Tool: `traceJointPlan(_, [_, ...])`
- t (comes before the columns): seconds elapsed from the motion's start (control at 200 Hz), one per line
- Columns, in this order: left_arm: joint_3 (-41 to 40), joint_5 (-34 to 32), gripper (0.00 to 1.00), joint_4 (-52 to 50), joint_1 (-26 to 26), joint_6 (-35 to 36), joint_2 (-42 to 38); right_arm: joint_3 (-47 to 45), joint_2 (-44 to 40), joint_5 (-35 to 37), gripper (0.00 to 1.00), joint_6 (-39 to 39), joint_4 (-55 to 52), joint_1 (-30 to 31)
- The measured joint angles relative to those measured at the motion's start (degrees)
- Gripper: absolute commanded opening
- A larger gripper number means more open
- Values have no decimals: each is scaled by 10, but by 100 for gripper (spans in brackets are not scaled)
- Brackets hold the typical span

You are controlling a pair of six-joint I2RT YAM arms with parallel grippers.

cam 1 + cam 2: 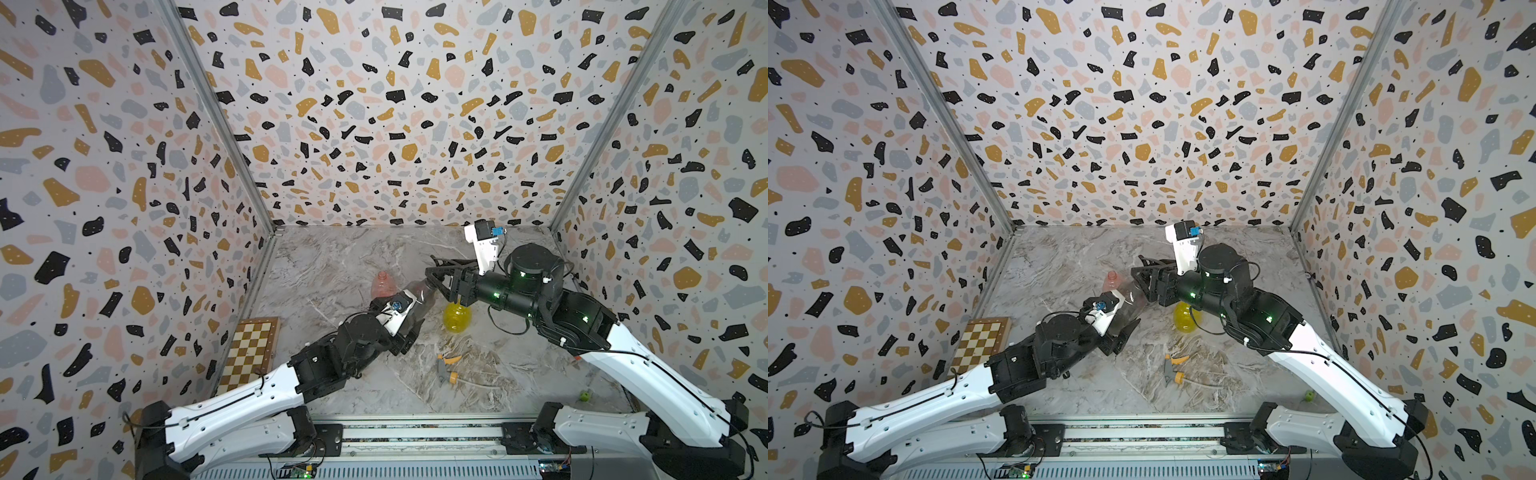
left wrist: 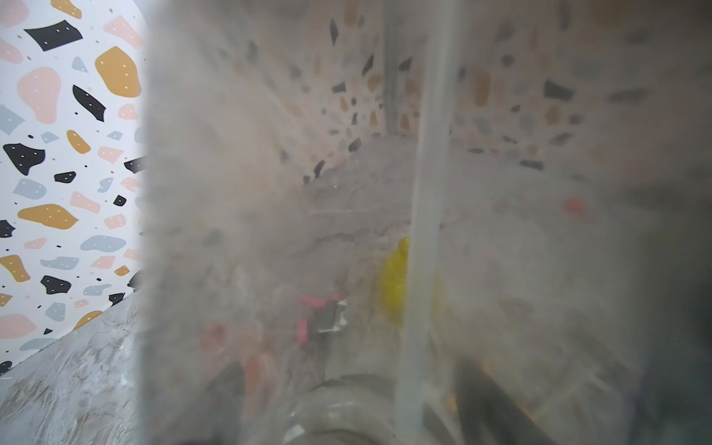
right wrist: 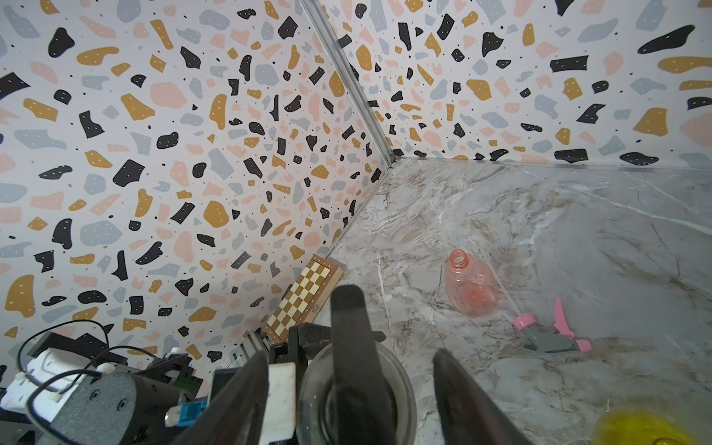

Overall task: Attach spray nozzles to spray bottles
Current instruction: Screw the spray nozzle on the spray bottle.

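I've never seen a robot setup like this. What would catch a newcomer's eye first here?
Over the marbled table, the left gripper holds a smoky grey bottle slanted, and the right gripper meets it, open around the black spray nozzle at its neck. The speckled walls stand out too, as does a bright yellow bottle standing close by.

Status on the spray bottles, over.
Left pincer shut on grey bottle. Right pincer open around black nozzle atop its neck. Pink bottle, yellow bottle uncapped; pink nozzle, yellow-tipped nozzle lying loose. Yellow bottle stands close by right pincer.
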Motion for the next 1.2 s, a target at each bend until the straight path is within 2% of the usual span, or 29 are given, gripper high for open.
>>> traceJointPlan(0.511, [-31,19,0,76,-2,9,-10,13,-5,-20,76,-30,7,7])
traceJointPlan(0.816, [-60,60,0,127,-1,13,-40,14,-19,-37,77,-50,7,14])
traceJointPlan(1.201, [-67,92,0,152,24,4,-45,15,-33,-25,78,-64,2,56])
